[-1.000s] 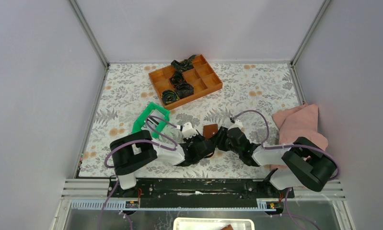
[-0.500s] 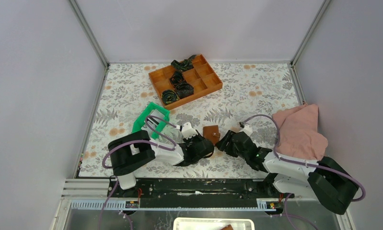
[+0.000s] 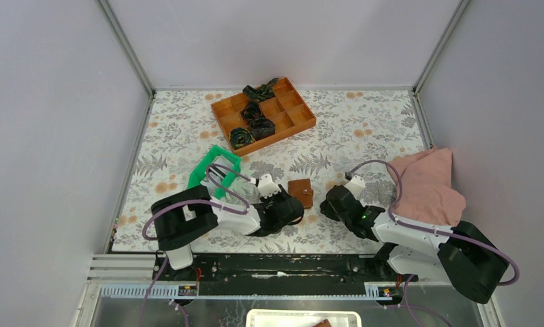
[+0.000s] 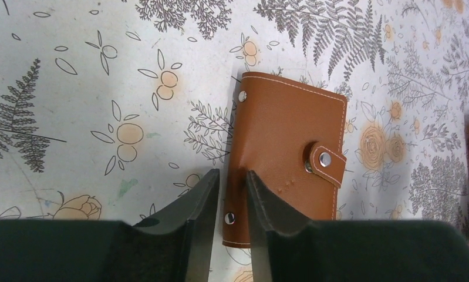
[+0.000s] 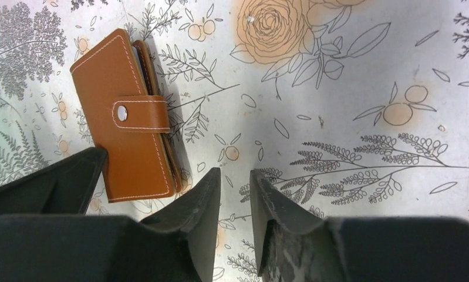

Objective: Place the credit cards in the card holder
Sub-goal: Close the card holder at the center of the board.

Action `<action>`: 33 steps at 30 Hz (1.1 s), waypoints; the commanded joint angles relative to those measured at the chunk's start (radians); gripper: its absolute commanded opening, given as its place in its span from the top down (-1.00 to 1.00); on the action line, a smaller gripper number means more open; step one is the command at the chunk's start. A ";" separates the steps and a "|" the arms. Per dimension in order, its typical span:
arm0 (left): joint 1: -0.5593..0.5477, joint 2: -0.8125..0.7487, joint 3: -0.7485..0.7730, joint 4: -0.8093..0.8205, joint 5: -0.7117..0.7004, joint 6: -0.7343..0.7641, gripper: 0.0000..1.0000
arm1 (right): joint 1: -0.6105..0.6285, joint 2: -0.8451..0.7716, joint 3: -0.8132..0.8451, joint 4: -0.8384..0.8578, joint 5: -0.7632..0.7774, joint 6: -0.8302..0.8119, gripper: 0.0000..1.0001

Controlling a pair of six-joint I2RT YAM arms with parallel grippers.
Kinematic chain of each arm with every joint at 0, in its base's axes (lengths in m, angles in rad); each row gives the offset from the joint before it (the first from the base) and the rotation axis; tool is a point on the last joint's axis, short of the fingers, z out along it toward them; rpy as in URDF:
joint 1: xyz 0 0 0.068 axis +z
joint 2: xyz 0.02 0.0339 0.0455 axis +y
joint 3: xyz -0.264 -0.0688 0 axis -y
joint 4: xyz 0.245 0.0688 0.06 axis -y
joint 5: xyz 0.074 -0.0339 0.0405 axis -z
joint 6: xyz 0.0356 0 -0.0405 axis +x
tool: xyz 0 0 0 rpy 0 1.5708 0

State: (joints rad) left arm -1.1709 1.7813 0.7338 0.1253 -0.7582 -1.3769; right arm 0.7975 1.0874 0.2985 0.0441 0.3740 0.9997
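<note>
The card holder [image 3: 301, 191] is a brown wallet lying flat and closed on the floral mat, its tab snapped down. In the left wrist view the card holder [image 4: 290, 147] has its left edge between my left gripper's [image 4: 232, 173] fingertips, which stand slightly apart and open, a sliver of mat showing beside one. My left gripper [image 3: 293, 203] sits just near-left of it. My right gripper [image 5: 235, 171] is open over bare mat, with the card holder [image 5: 126, 117] off to its left. From above, my right gripper [image 3: 329, 203] is a short way right of the wallet. The credit cards are hidden.
An orange compartment tray [image 3: 293, 112] with black coiled items [image 3: 252, 129] stands at the back centre. A green plastic tray [image 3: 202, 172] lies just behind the left arm. A pink cloth [image 3: 425, 184] is bunched at the right edge beside the right arm.
My right gripper has pulled back to the right, off the card holder, and narrowed. The left jaws have spread a little. The holder now lies flat and closed.
</note>
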 commanded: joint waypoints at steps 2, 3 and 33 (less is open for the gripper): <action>-0.013 0.058 -0.066 -0.401 0.155 0.044 0.21 | -0.016 0.050 0.064 -0.028 0.082 -0.055 0.41; -0.013 0.052 -0.061 -0.416 0.146 0.044 0.17 | -0.025 0.052 0.076 -0.025 0.080 -0.064 0.42; 0.052 0.051 -0.067 -0.440 0.030 0.044 0.18 | -0.109 0.315 0.260 0.101 -0.040 -0.160 0.56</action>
State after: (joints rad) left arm -1.1568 1.7298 0.7380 -0.1043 -0.8497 -1.3964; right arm 0.6975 1.3849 0.5140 0.1184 0.3370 0.8627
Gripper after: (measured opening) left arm 0.407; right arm 0.221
